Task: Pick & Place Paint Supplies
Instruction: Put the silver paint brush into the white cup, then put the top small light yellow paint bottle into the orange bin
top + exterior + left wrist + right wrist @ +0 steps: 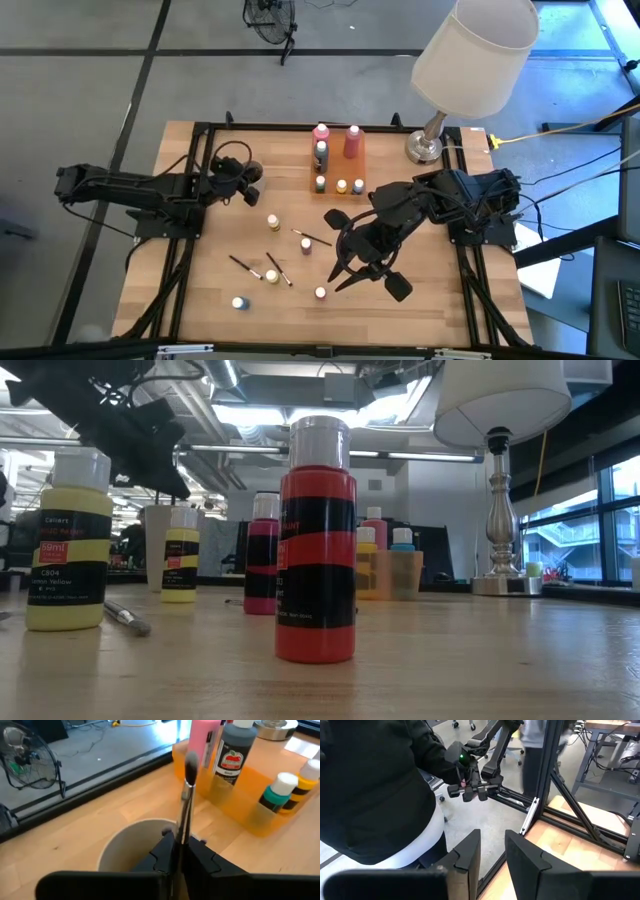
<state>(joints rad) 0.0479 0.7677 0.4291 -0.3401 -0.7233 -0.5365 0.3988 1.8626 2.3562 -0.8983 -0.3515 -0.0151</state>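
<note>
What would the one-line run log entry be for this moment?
left gripper: shut on brush, over white cup | right gripper: slightly open, empty, above table's front | orange tray: holds bottles

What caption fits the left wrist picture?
Left gripper pinches a paintbrush upright over a white cup.

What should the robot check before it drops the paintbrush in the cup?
1. Left gripper pinching the thin dark paintbrush: ok.
2. Brush over the round white cup: ok.
3. Which end of the brush points down: bristles up, handle down, ok.
4. Orange plastic tray of bottles apart from the cup: ok.
5. Right gripper holding nothing: ok.
6. What is inside the cup: cannot tell.
</note>
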